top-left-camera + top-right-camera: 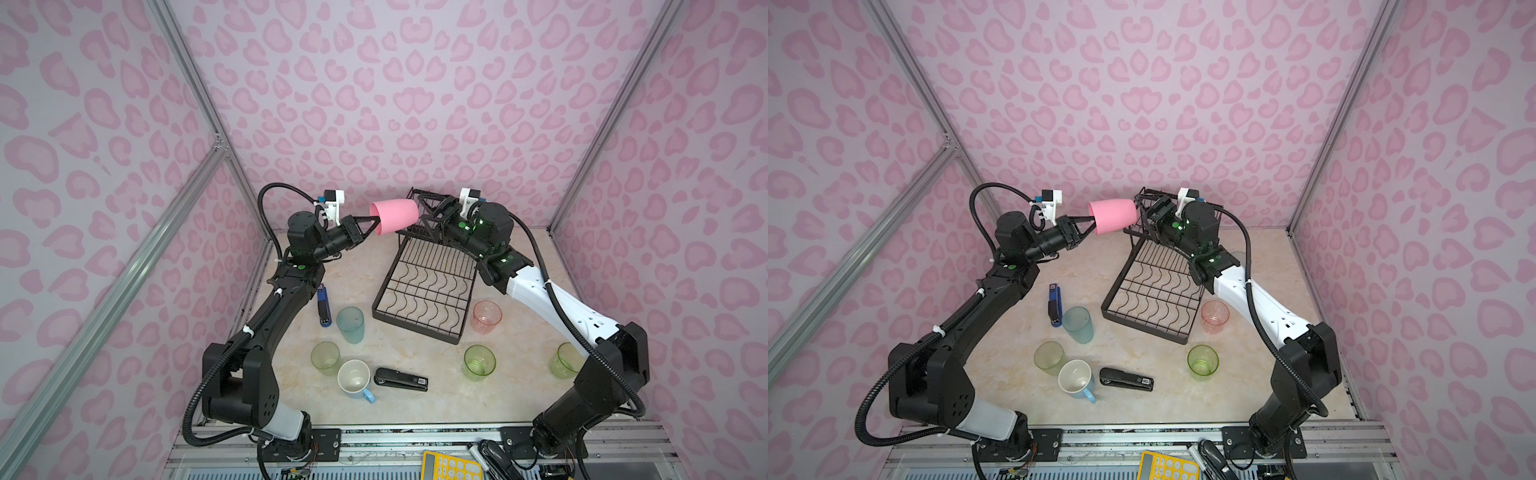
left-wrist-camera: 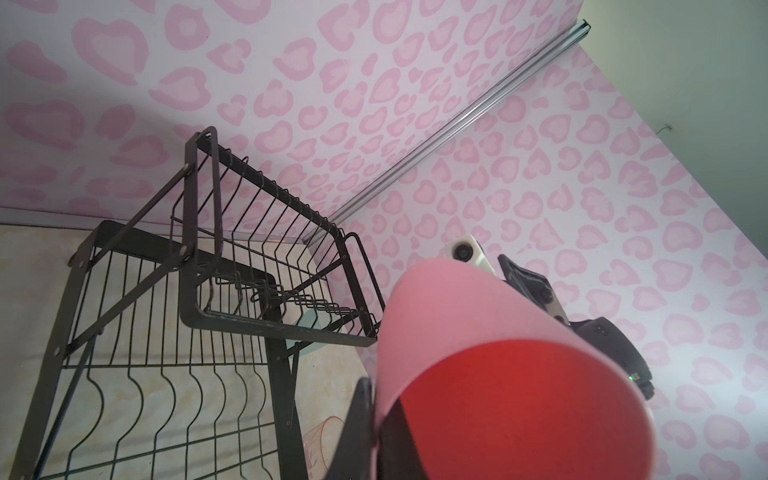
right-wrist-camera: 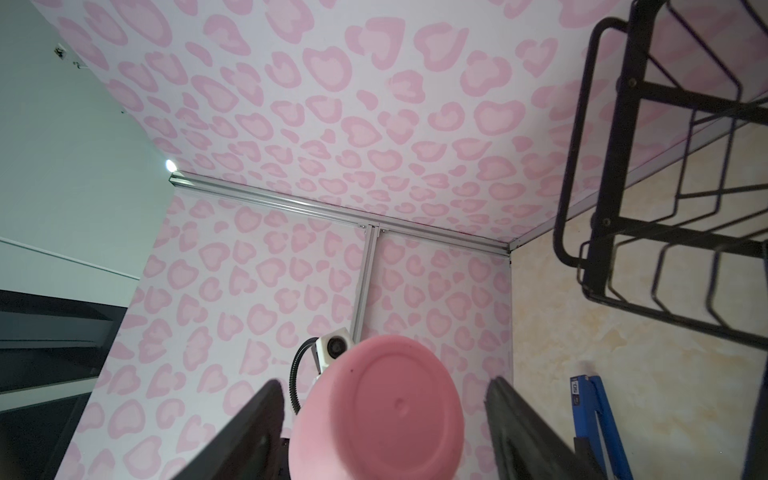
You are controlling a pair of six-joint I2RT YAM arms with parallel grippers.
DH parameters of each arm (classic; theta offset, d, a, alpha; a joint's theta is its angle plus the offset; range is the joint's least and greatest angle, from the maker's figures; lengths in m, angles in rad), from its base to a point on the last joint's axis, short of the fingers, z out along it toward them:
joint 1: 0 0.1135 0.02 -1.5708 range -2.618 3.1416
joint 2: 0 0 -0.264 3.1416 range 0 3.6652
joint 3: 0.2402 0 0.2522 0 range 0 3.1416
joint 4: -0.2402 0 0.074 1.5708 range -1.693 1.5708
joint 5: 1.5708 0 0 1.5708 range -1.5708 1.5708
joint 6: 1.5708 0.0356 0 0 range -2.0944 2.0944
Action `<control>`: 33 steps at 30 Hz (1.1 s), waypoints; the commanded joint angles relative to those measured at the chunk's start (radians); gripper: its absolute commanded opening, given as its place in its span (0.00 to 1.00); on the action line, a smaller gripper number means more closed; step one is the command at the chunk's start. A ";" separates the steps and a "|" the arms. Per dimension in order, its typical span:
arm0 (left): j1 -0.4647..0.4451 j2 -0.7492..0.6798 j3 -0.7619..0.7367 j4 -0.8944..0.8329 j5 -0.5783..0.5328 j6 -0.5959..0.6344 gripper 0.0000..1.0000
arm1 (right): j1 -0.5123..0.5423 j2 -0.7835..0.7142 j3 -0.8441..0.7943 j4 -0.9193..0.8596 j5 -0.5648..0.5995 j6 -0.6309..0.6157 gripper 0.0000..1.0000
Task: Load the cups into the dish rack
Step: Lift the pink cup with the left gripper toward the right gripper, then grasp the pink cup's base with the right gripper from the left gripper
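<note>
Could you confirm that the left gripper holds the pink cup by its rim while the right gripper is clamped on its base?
No: the right gripper is open, fingers apart from the pink cup's base, as the right wrist view shows. The left gripper does hold its rim.

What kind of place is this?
Probably a robot practice booth, not a kitchen: a left arm and right arm, pink panels in metal frames, cups and a dish rack on one small table.

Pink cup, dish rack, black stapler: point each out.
pink cup [image 1: 395,216]: in a top view, outer side wall.
dish rack [image 2: 270,329]: left wrist view, raised basket's bottom frame bar.
black stapler [image 1: 401,379]: in a top view, middle of its body.
</note>
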 commanded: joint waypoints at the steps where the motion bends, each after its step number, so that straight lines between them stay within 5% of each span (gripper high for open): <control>1: -0.007 0.023 0.009 0.088 0.011 -0.016 0.03 | 0.006 0.016 0.007 0.038 -0.013 0.035 0.77; 33: -0.036 0.073 0.025 0.192 0.004 -0.080 0.03 | 0.042 0.092 0.093 -0.043 0.045 0.004 0.82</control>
